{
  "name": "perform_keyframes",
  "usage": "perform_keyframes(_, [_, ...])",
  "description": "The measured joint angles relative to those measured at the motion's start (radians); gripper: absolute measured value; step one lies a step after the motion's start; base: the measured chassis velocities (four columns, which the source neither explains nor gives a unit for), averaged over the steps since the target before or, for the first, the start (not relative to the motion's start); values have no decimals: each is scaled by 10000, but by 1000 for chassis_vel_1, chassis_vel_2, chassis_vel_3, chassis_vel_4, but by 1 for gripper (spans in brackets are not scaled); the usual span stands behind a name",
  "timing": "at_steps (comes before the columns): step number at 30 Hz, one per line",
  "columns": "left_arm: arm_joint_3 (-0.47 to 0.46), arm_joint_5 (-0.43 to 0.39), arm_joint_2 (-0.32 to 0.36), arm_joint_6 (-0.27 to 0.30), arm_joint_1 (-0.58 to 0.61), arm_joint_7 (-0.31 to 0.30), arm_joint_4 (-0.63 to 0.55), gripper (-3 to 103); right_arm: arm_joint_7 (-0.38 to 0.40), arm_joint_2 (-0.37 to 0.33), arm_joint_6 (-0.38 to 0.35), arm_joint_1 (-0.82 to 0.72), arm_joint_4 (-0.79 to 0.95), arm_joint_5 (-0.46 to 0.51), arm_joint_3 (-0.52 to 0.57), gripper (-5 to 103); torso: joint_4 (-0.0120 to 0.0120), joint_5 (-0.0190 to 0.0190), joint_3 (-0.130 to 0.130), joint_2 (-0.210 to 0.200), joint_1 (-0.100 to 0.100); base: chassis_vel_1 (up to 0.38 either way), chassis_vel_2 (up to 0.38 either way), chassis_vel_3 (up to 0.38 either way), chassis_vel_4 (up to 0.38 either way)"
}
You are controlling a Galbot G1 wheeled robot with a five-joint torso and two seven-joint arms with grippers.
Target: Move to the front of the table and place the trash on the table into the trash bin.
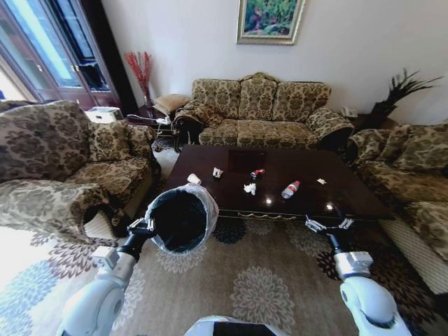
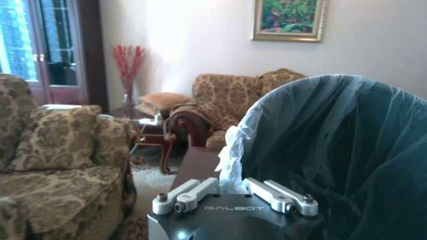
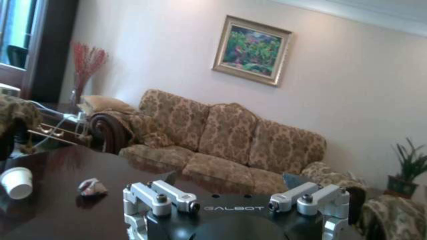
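Note:
My left gripper (image 1: 143, 226) is shut on the rim of the trash bin (image 1: 182, 218), a round dark bin with a whitish bag, held off the floor at the table's near left corner. In the left wrist view the fingers (image 2: 193, 192) pinch the bag's edge on the bin (image 2: 333, 150). On the dark table (image 1: 357, 196) lies the trash: a white paper cup (image 1: 194, 180), a paper wad (image 1: 250, 187), a red can (image 1: 257, 173) and a clear bottle (image 1: 290, 189). My right gripper (image 1: 329, 224) hangs open at the table's near edge. The right wrist view shows this gripper (image 3: 237, 201), the cup (image 3: 17, 182) and a wad (image 3: 92, 187).
Patterned sofas stand behind the table (image 1: 262, 112), on the left (image 1: 63, 168) and on the right (image 1: 413, 175). A side table with a vase of red twigs (image 1: 142, 73) fills the far left corner. A patterned rug (image 1: 259, 280) covers the floor between me and the table.

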Motion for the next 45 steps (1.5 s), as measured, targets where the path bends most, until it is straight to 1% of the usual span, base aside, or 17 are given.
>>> perform_keyframes(11, [-5, 0, 0, 0, 1, -6, 0, 1, 0, 0, 0, 2, 0, 0, -2, 100, 7, -1, -3, -6, -2, 102, 96, 88, 80])
perform_keyframes(12, [-5, 1, 0, 0, 1, -6, 0, 1, 0, 0, 0, 1, 0, 0, -3, 100, 7, -1, -4, -6, -3, 35, 87, 45, 21])
perform_keyframes(14, [-4, 0, 0, 0, 1, -5, 0, 1, 0, 0, 0, 0, 0, 0, -2, 100, -2, -2, -5, -6, -4, 0, 0, 0, 0])
perform_keyframes(17, [-3, 0, 0, 0, 1, -5, 0, 1, 0, 0, 0, -1, 0, 0, -2, 100, -3, 0, -5, -7, -4, 0, 0, 0, 0])
perform_keyframes(28, [-2, 0, 0, 0, -3, -4, 0, 1, 0, 0, 0, 5, 0, 0, -2, 100, 2, -1, -2, -19, 9, -120, 116, 109, -102])
perform_keyframes(37, [-2, 8, -6, -35, 18, -7, 0, 1, 0, 6, -8, -8, 5, 0, -4, 100, 0, -1, -10, -12, -15, -23, 34, 18, -25])
perform_keyframes(40, [3, 77, -43, -238, 98, -77, 14, 1, 16, 206, -244, -191, 450, -77, -95, 100, -1, 1, -11, -10, -16, 0, 0, 0, 0])
perform_keyframes(41, [12, 209, -117, -607, 248, -244, 49, 1, 49, 405, -492, -373, 922, -171, -193, 100, -1, 0, -10, -10, -14, 0, 0, 0, 0])
perform_keyframes(42, [12, 209, -117, -607, 248, -244, 49, 1, 49, 405, -492, -373, 922, -171, -193, 100, -1, 0, -10, -10, -14, 0, 0, 0, 0])
perform_keyframes(43, [14, 310, -170, -873, 352, -383, 75, 1, 72, 531, -647, -482, 1219, -230, -254, 100, -1, -1, -9, -11, -11, 0, 0, 0, 0])
perform_keyframes(44, [25, 532, -286, -1453, 577, -673, 131, 1, 120, 784, -969, -708, 1816, -354, -383, 100, 1, -1, -7, -12, -4, 0, 0, 0, 0])
perform_keyframes(45, [25, 532, -286, -1453, 577, -673, 131, 1, 120, 784, -969, -708, 1816, -354, -383, 100, 1, -1, -7, -12, -4, 0, 0, 0, 0])
